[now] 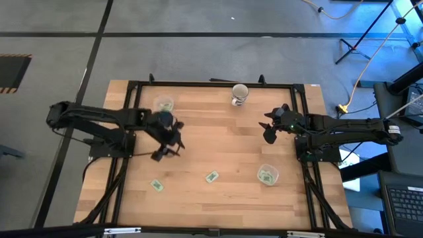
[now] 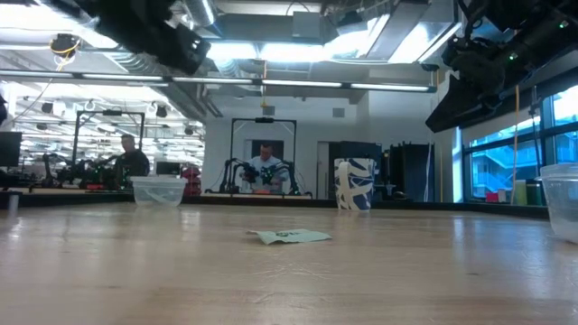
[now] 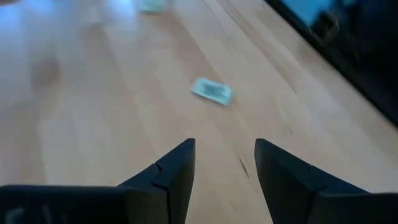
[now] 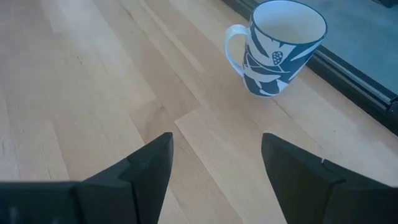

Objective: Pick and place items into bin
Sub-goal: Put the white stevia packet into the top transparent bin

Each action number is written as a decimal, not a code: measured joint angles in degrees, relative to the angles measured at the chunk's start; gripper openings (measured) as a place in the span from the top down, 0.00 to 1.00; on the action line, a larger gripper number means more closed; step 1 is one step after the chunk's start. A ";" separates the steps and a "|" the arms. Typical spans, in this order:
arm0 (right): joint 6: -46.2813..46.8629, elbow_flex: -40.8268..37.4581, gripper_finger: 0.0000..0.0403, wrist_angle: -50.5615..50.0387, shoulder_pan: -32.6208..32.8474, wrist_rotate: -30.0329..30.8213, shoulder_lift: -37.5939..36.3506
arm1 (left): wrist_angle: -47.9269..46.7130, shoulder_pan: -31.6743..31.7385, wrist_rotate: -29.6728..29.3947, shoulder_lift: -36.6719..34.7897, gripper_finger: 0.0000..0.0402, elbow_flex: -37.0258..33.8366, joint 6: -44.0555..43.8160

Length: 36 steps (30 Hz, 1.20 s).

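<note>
Two green packets lie loose on the wooden table (image 1: 218,142): one packet (image 1: 156,186) near the front left, the second packet (image 1: 211,176) toward the front middle. A third green one seems to sit inside the clear cup (image 1: 268,175) at the front right, and something green shows in another clear cup (image 1: 163,104) at the back left. The packets look flat, thin and very light, probably with a smooth wrapper, so I judge they can slide on the wood or bend when pinched. The best hold is likely across the short sides, with the fingers coming straight down and pressing onto the table.

The left gripper (image 1: 165,151) hangs above the table, behind the first packet, with its jaws spread and empty. The right gripper (image 1: 269,132) waits at the right side, its jaws also spread, facing a white and blue mug (image 4: 278,47).
</note>
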 joint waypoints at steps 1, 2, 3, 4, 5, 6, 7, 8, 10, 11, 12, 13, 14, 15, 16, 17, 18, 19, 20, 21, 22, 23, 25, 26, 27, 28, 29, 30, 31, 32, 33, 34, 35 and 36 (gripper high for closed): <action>0.00 0.00 0.39 0.00 0.00 0.00 -0.02 | -0.32 -2.30 -1.66 0.51 0.60 0.00 0.60; 0.04 0.00 0.39 0.00 0.00 0.00 0.01 | -0.42 -4.39 -3.45 1.04 0.60 0.00 1.25; 0.27 0.00 0.39 0.00 0.00 0.00 -0.02 | -0.57 -6.43 -4.97 1.59 0.61 0.00 1.90; 1.14 0.00 0.39 0.00 0.00 0.00 -0.01 | -0.89 -8.48 -5.90 2.19 0.61 0.00 2.08; 1.81 0.00 0.39 0.00 -0.02 0.02 -0.01 | -1.04 -10.49 -6.28 2.88 0.61 0.00 2.06; 2.77 0.00 0.39 0.00 -0.02 0.01 -0.01 | -1.30 -12.47 -6.46 3.57 0.61 0.00 1.79; 3.42 0.00 0.39 -0.02 -0.01 0.01 -0.01 | -1.65 -14.37 -6.59 4.30 0.62 0.00 1.17; 4.40 0.00 0.39 -0.02 -0.02 0.00 0.00 | -1.86 -16.16 -6.63 5.01 0.62 0.00 0.15; 5.63 0.00 0.39 -0.02 -0.02 0.01 -0.01 | -2.17 -19.76 -7.47 6.63 0.62 0.00 -1.82; 6.03 0.00 0.39 -0.02 -0.02 0.00 -0.02 | -2.83 -21.54 -8.15 7.54 0.62 0.00 -2.88; 6.27 0.00 0.39 -0.02 -0.02 0.00 -0.02 | -3.56 -23.27 -9.37 8.50 0.62 0.00 -3.96; 6.61 0.00 0.39 -0.02 -0.02 0.00 0.01 | -4.54 -24.96 -10.44 9.49 0.62 0.00 -5.20; 7.23 0.00 0.39 -0.01 -0.01 0.01 -0.01 | -5.58 -26.47 -11.07 10.46 0.62 0.00 -6.45; 7.50 0.00 0.39 0.00 -0.02 0.00 -0.02 | -6.47 -27.93 -11.35 11.40 0.62 0.00 -7.75; 7.63 0.00 0.39 0.00 -0.02 0.01 0.00 | -7.34 -29.30 -11.39 12.38 0.62 0.00 -9.05; 7.63 0.00 0.39 0.00 -0.02 0.01 -0.02 | -8.34 -30.58 -11.42 13.32 0.62 0.00 -10.26; 7.63 0.00 0.39 0.00 -0.02 0.00 -0.02 | -9.12 -31.71 -11.47 14.16 0.62 0.00 -11.21; 7.65 0.00 0.39 0.00 -0.02 0.00 -0.02 | -9.74 -32.74 -11.45 14.94 0.62 0.00 -12.19; 7.67 0.00 0.39 0.01 -0.02 0.00 -0.02 | -10.13 -33.62 -11.57 15.70 0.62 0.00 -12.80; 7.65 0.00 0.39 0.10 0.00 0.02 -0.02 | -10.41 -34.39 -12.06 16.53 0.62 0.00 -13.32; 7.65 0.00 0.39 0.27 -0.02 0.04 0.00 | -10.77 -35.05 -12.94 17.38 0.62 0.00 -13.49; 7.66 0.00 0.39 0.42 0.00 0.08 -0.02 | -10.97 -35.61 -13.57 18.17 0.62 0.00 -13.51; 7.65 0.00 0.39 0.96 -0.02 0.09 -0.01 | -10.92 -36.28 -13.97 19.82 0.62 0.00 -13.48; 7.65 0.00 0.39 1.14 0.00 0.11 -0.02 | -10.89 -36.40 -14.28 20.77 0.62 0.00 -13.51; 7.64 0.00 0.39 1.33 -0.02 0.11 -0.02 | -10.98 -36.43 -14.61 21.70 0.62 0.00 -13.76; 7.58 0.00 0.39 1.45 0.00 0.11 -0.02 | -10.97 -36.43 -14.59 22.60 0.62 0.00 -14.32; 7.58 0.00 0.39 1.51 -0.02 0.11 -0.02 | -10.91 -36.39 -14.70 23.48 0.62 0.00 -14.83; 7.58 0.00 0.39 1.57 -0.02 0.11 -0.02 | -10.91 -36.39 -14.68 24.34 0.62 0.00 -14.92; 7.54 0.00 0.39 1.57 -0.02 0.11 -0.02 | -10.90 -36.37 -14.70 25.23 0.62 0.00 -14.89; 7.52 0.00 0.39 1.57 -0.02 0.11 -0.02 | -10.92 -36.38 -14.71 26.02 0.62 0.00 -14.81; 7.52 0.00 0.39 1.57 -0.01 0.11 -0.02 | -10.91 -36.39 -14.69 26.73 0.62 0.00 -14.52; 7.52 0.00 0.39 1.57 -0.01 0.11 -0.02 | -10.94 -36.39 -14.68 27.30 0.63 0.00 -14.29; 7.52 0.00 0.39 1.55 0.00 0.11 -0.02 | -10.92 -36.39 -14.61 27.90 0.63 0.00 -14.01; 7.50 0.00 0.39 1.56 -0.02 0.11 -0.02 | -10.86 -36.39 -14.47 28.42 0.64 0.02 -13.76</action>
